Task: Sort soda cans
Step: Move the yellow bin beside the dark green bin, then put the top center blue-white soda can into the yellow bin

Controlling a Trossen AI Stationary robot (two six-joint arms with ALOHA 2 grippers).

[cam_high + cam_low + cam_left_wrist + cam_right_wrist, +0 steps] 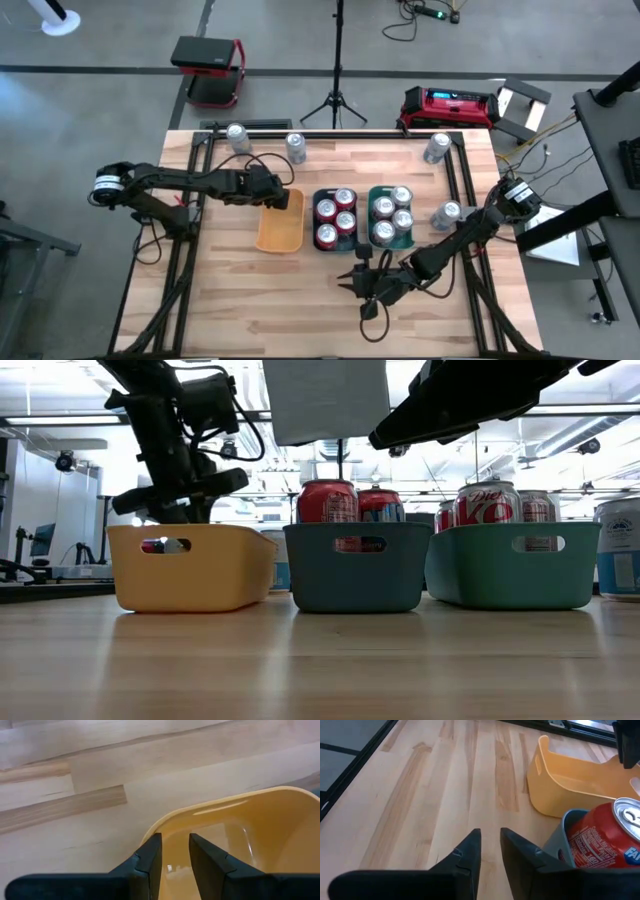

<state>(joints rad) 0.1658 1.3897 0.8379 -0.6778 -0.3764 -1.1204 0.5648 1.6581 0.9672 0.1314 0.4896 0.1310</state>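
A yellow tray (279, 232), a blue tray with red cans (336, 218) and a green tray with silver-grey cans (391, 217) are set side by side at the table (250, 310) centre. Four red soda cans (345, 198) are held in the blue tray; four silver-topped cans (402, 196) are packed in the green tray. The yellow tray is seen holding no cans.

Four loose cans are left on the wood: one (237, 136) at the far left edge, one (296, 147) just right of it, one (437, 147) at the far right corner, one (447, 214) just right of the green tray.

The left gripper (283, 199) is poised over the far rim of the yellow tray; its fingers (150, 857) are seen nearly closed, a narrow gap between them, nothing held. In the low view it (190, 485) is placed above the yellow tray (190, 565).

The right gripper (352, 278) is held low over bare wood on the near side of the blue tray, fingers (467, 852) close together with a slim gap, nothing gripped. A red can (605, 837) in the blue tray is seen just beside it.
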